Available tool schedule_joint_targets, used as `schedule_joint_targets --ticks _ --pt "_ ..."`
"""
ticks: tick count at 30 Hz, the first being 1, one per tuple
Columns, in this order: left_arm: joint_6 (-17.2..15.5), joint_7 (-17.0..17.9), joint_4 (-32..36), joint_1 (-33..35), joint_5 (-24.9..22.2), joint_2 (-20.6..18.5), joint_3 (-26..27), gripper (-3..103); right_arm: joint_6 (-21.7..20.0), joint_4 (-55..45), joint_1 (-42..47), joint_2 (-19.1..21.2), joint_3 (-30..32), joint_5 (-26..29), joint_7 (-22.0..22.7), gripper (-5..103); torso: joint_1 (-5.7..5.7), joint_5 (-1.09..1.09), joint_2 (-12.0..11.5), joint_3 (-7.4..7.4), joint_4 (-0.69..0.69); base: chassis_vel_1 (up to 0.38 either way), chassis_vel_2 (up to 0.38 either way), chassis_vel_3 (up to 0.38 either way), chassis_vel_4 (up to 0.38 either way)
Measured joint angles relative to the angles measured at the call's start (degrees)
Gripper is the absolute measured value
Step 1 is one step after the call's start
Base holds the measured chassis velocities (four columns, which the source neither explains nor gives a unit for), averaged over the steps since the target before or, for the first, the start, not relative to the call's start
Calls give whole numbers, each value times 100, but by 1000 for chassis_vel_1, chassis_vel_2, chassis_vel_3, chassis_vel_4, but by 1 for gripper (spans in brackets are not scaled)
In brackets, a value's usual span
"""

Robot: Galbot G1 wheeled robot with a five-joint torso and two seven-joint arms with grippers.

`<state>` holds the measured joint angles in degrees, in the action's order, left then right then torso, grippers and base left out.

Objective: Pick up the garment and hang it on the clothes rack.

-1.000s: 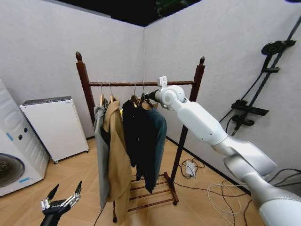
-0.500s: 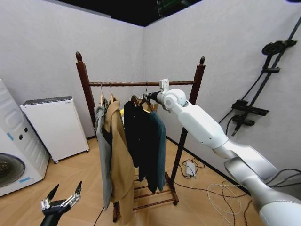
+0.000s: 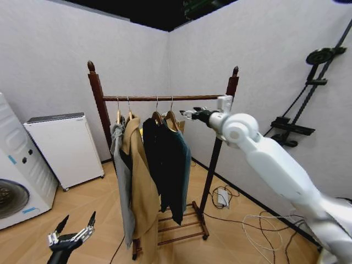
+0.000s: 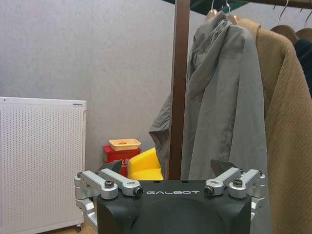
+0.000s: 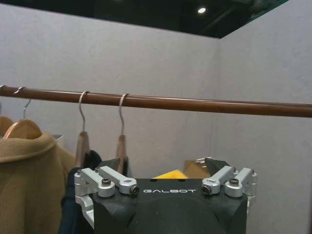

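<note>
a: where is the garment [image 3: 183, 165] now?
b: it hangs on the clothes rack [image 3: 159, 98], on a wooden hanger whose hook is over the horizontal bar. it is the item nearest the rack's right post, pressed against the black garment [image 3: 160, 159] beside it.

a: and the right gripper [image 3: 188, 114]?
b: it is held out just right of that hanger's hook, a little below the bar, apart from the cloth. its jaws are spread with nothing between them; the right wrist view shows both fingers parted under the bar.

a: what else is on the rack?
b: a tan long coat [image 3: 140, 181] and a grey hooded jacket [image 4: 222, 102] hang toward the left post.

a: the left gripper [image 3: 73, 226]?
b: low at the bottom left of the head view, well above the floor, jaws apart and holding nothing.

a: any containers?
b: in the left wrist view a small tray [image 4: 125, 144] sits on a red box [image 4: 115, 155] behind the post, next to a yellow block [image 4: 146, 165]. i cannot tell what the tray holds.
</note>
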<state>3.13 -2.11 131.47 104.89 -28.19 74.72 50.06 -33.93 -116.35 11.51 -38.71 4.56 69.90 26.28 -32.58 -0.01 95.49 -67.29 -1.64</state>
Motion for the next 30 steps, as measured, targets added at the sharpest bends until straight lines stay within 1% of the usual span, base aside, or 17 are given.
schedule_joint_targets --ticks 1,4,5,7,8,9,10,11,12,13,14,15,16,17,18,23,30 --pt "0 0 0 0 0 0 0 100 0 0 0 0 0 0 0 95 0 0 0 0 0 0 0 0 0" --pt "-1 2 0 1 0 0 0 100 118 -591 1899 -104 1548 -815 113 100 0 4 0 0 1 0 0 0 0" --pt "-1 2 0 1 0 0 0 100 118 -591 1899 -104 1548 -815 113 100 0 4 0 0 1 0 0 0 0" --pt "0 -1 0 1 0 -1 0 100 89 -852 3118 -556 2440 -1602 17 100 0 0 0 0 2 0 0 0 0" --pt "0 -1 0 1 0 -1 0 100 89 -852 3118 -556 2440 -1602 17 100 0 0 0 0 2 0 0 0 0" --pt "0 5 -1 1 0 0 0 100 76 -935 3637 -778 2704 -1992 -62 100 1 3 0 -1 4 0 0 0 0" --pt "0 4 0 1 0 0 0 100 109 -1046 4321 -1138 3029 -2699 -234 100 0 6 0 -1 2 0 0 0 0" --pt "0 2 0 1 0 0 0 100 158 -1107 4664 -1364 3192 -3134 -381 100 0 3 0 -1 0 0 0 0 0" --pt "0 2 0 1 0 0 0 100 158 -1107 4664 -1364 3192 -3134 -381 100 0 3 0 -1 0 0 0 0 0" --pt "0 3 0 1 0 0 0 100 319 -1166 5152 -1717 3379 -3771 -630 100 1 -2 0 0 2 0 0 0 0" --pt "0 3 0 1 0 0 0 100 319 -1166 5152 -1717 3379 -3771 -630 100 1 -2 0 0 2 0 0 0 0" --pt "0 2 0 1 0 0 0 100 464 -1175 5417 -1949 3462 -4138 -809 100 1 1 0 0 2 0 0 0 0" --pt "0 2 0 1 0 0 0 100 464 -1175 5417 -1949 3462 -4138 -809 100 1 1 0 0 2 0 0 0 0" --pt "0 2 0 1 0 0 0 100 679 -1184 5805 -2320 3565 -4623 -1031 100 1 1 0 -1 2 0 0 0 0" --pt "0 2 -1 1 0 0 0 100 807 -1198 6052 -2577 3622 -4839 -1094 100 1 0 0 -1 1 0 0 0 0" --pt "0 3 0 1 0 0 0 100 927 -1293 6417 -2926 3738 -4990 -1113 100 1 -1 0 -1 2 0 0 0 0" --pt "0 3 0 1 0 0 0 100 904 -1368 6444 -2947 3657 -4986 -1024 100 0 0 -1 -1 2 0 0 0 0"
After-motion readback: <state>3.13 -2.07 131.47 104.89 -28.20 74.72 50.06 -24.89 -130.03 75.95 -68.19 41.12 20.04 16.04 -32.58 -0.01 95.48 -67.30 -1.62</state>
